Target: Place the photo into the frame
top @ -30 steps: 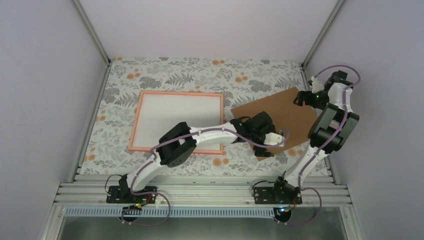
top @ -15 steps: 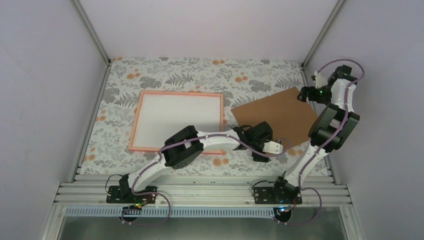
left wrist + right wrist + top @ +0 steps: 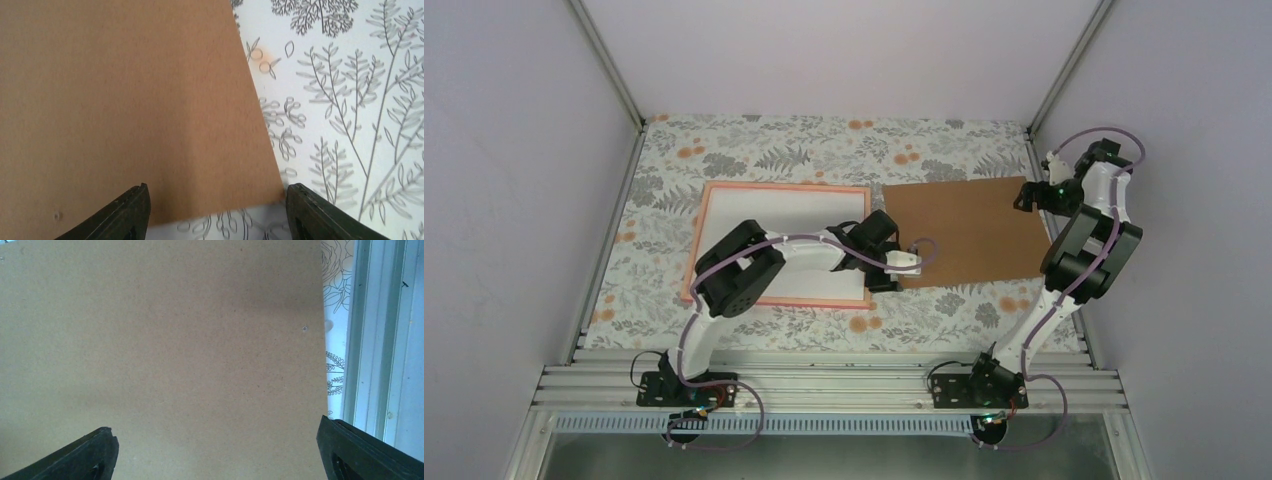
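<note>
The frame (image 3: 699, 245) lies flat at the left centre of the table, salmon-pink edge around a plain white inside. No cat print shows in any view. The brown backing board (image 3: 974, 232) lies flat just right of the frame. My left gripper (image 3: 914, 264) is open over the board's near left corner. In the left wrist view the board (image 3: 125, 100) has its corner between the spread fingers (image 3: 125, 215). My right gripper (image 3: 1028, 195) is open at the board's far right edge. In the right wrist view the board (image 3: 175, 340) fills the space below the wide-open gripper (image 3: 215, 455).
The table has a floral cloth (image 3: 824, 140). Grey walls stand on three sides. An aluminium rail (image 3: 380, 340) runs along the right edge close to my right gripper. The left arm's links cross over the frame's near right part.
The board has turned from tilted to square with the table and slid left close to the frame. My left gripper moved left and farther with it. My right gripper stayed at the board's far right edge.
</note>
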Controlling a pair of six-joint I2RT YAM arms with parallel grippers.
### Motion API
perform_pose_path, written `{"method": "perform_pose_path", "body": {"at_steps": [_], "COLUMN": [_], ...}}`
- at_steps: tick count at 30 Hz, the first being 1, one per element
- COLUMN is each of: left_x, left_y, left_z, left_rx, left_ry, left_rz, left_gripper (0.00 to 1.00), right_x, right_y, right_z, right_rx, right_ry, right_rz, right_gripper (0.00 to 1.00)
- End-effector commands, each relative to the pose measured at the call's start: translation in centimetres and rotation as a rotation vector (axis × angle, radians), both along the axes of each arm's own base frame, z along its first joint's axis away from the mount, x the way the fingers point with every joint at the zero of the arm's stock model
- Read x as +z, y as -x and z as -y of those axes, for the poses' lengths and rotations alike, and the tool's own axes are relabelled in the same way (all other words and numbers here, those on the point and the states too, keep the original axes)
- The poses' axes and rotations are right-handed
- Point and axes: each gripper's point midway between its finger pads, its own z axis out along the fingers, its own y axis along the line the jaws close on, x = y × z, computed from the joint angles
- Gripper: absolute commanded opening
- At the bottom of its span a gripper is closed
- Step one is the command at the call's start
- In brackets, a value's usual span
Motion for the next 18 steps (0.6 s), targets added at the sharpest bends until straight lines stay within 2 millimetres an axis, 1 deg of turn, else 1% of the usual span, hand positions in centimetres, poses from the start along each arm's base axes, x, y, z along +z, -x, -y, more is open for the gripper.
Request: {"method": "perform_pose_path", "body": {"at_steps": [1, 5, 8, 11, 15, 18], "left_x": [-7.4, -5.8, -3.4, -0.9, 1.6, 2.1], "left_y": [2.6, 0.9, -1.0, -3.0, -4.4, -5.5], "left_z": [-7.6, -7.7, -6.8, -5.6, -4.5, -4.0], "left_rx": [0.028, 0.145, 0.264, 0.424, 0.587, 0.716], "left_ry": [-0.277, -0.216, -0.133, -0.050, 0.062, 0.080], "left_rz": [-0.159, -0.229, -0.267, -0.356, -0.524, -0.596], "left_gripper": [0.68, 0.69, 0.72, 0.80, 0.84, 0.84], "right_x": [-1.2, -2.5, -2.8, -3.4, -4.2, -5.2], "right_y": [0.4, 0.3, -0.3, -1.2, -2.3, -2.3], "right_z": [1.2, 2.7, 4.2, 5.3, 5.5, 5.0], "right_rx": [-0.034, -0.087, -0.125, -0.145, -0.162, -0.170], "right_ry": [0.022, 0.033, 0.059, 0.068, 0.035, -0.003], "right_rz": [-0.023, -0.067, -0.070, -0.073, -0.072, -0.086], "right_gripper": [0.98, 0.98, 0.98, 0.98, 0.98, 0.97]}}
